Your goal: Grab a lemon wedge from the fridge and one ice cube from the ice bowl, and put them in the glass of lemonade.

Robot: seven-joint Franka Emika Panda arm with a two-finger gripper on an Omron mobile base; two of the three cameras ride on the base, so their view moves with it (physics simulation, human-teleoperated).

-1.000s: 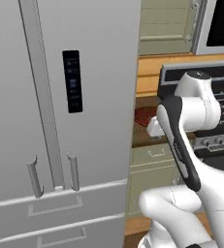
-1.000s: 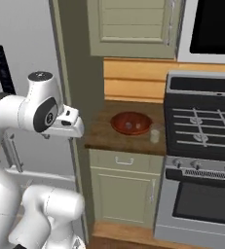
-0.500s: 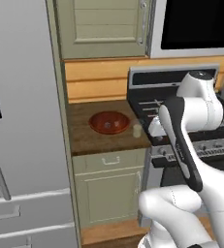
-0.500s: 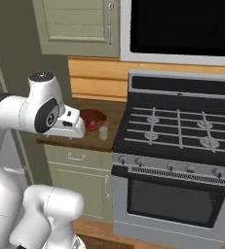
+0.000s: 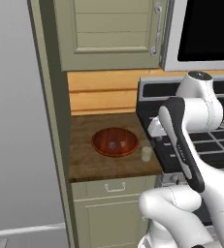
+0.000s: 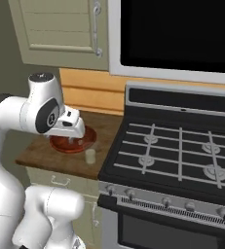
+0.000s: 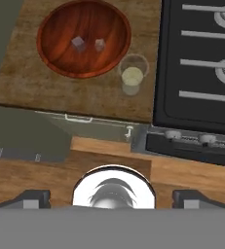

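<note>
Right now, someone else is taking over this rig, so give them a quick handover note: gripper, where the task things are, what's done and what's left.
Gripper: open and empty, raised well clear of the counter, looking down on it.
Ice bowl: on the counter beside the stove, two ice cubes inside.
Glass of lemonade: on the counter at the bowl's rim, between bowl and stove; I can't tell whether they touch. Nothing but liquid seen in it.
Fridge: its grey side is at the left of the left base view. No lemon wedge in sight.
Done: nothing delivered yet.
Left: pick one ice cube, fetch a wedge, drop both in the glass.
</note>
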